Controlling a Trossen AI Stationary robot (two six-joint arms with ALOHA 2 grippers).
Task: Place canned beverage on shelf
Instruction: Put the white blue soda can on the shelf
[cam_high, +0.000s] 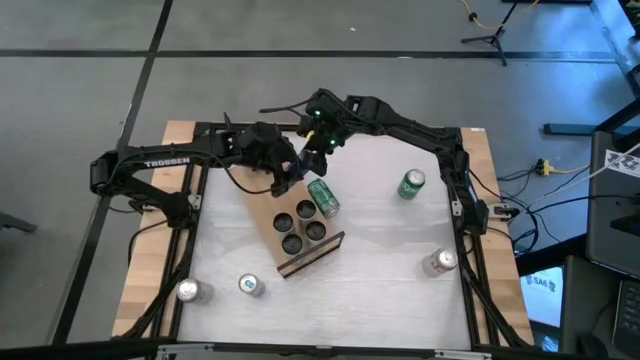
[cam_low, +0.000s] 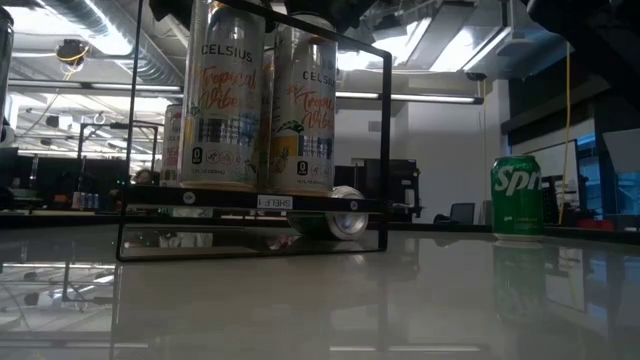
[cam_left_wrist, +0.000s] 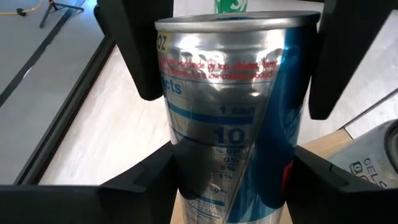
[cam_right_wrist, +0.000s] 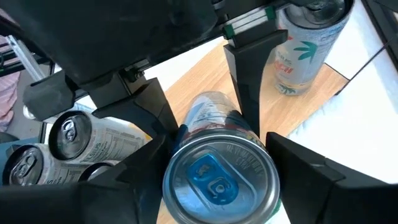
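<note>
White table (cam_high: 380, 260); light-wood shelf (cam_high: 318, 253); left gripper (cam_left_wrist: 227, 124) clamps silver-blue can (cam_left_wrist: 233, 112); right gripper (cam_right_wrist: 217, 146) straddles it.

Robotics lab or open industrial workspace. Grey concrete floor (cam_high: 80, 110) with dark seam lines surrounds a white table (cam_high: 380, 270) on a dark metal frame. Tripod feet (cam_high: 487, 40) stand at 1 o'clock from the table; a yellow cable (cam_high: 480, 18) runs near them. Loose cables (cam_high: 545, 170) and equipment sit at 3 o'clock. Low view: exposed ceiling ducts (cam_low: 90, 25), long strip lights (cam_low: 410, 97), desks and an office chair (cam_low: 462, 212) in the background.
</note>
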